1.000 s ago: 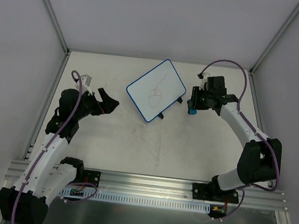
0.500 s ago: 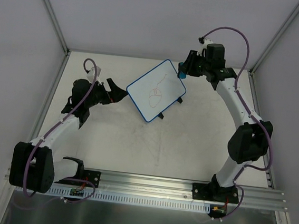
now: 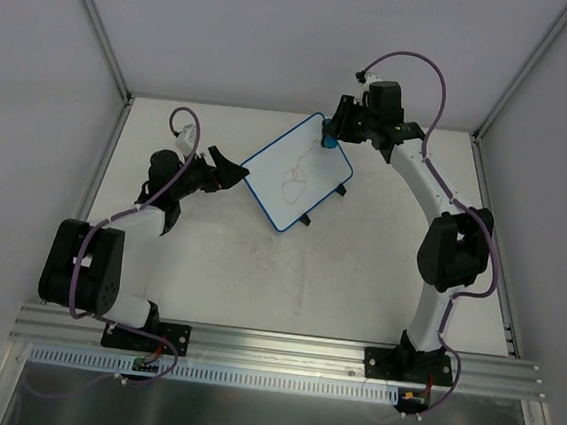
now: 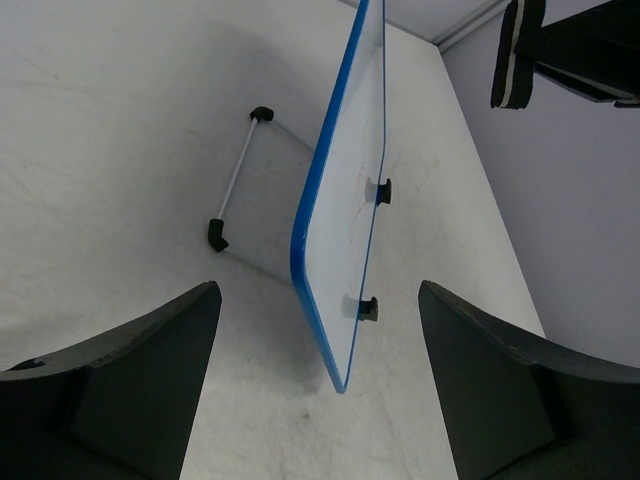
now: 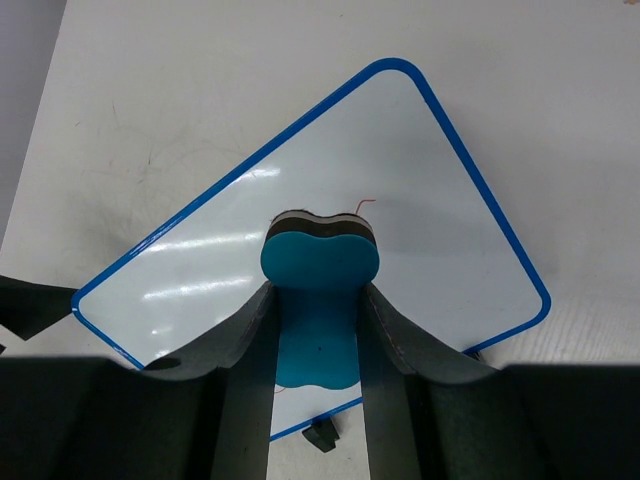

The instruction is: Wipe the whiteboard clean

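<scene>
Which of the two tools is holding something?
The right tool, gripping the blue eraser over the whiteboard; the left tool is open, empty.

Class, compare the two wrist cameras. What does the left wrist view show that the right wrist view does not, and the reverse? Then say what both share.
Left wrist only: the whiteboard seen almost edge-on, the wire rod of its stand behind it, and the open left fingers on either side of its near corner.
Right wrist only: a broad view of the board's white face, a trace of red scribble, and the blue eraser clamped between the right fingers, in front of the board.
Both: the blue-rimmed whiteboard and the white table.
</scene>
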`<state>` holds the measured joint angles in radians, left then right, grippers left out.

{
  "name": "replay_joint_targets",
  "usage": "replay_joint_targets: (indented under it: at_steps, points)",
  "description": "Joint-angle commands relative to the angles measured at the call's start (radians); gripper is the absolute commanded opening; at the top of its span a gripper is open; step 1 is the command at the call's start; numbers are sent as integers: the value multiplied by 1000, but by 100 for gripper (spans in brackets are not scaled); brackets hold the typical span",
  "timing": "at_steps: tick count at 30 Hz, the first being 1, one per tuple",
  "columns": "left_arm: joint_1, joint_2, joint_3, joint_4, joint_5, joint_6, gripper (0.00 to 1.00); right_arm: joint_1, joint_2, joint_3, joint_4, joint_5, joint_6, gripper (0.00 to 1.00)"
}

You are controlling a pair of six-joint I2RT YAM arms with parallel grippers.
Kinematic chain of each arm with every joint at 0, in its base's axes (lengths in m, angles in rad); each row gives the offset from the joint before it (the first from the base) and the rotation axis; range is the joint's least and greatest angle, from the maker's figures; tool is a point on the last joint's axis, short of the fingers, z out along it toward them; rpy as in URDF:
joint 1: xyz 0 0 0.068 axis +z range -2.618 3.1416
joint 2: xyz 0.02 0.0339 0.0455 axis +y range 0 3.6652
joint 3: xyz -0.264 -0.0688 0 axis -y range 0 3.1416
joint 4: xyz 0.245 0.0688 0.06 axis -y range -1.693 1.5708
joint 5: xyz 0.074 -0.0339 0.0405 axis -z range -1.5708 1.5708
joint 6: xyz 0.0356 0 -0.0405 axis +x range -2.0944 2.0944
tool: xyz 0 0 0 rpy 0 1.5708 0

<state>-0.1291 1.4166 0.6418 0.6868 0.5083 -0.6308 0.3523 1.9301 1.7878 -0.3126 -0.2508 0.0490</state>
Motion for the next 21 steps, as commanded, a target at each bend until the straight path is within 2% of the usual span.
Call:
replay_joint_targets:
  at_steps: [1, 7, 9, 15, 21]
  points:
    - [11, 56, -34, 265, 64, -66, 80, 11, -13, -5, 64, 7, 14, 0]
    - [11, 134, -28, 338, 79, -78, 78, 36, 9, 25, 66, 19, 12, 0]
    - [11, 154, -42, 420, 90, -95, 77, 45, 21, 31, 64, 21, 12, 0]
    - [9, 208, -47, 520, 98, -116, 62, 54, 47, 50, 61, 18, 12, 0]
    - [8, 252, -39, 574, 110, -122, 59, 60, 56, 56, 64, 38, 12, 0]
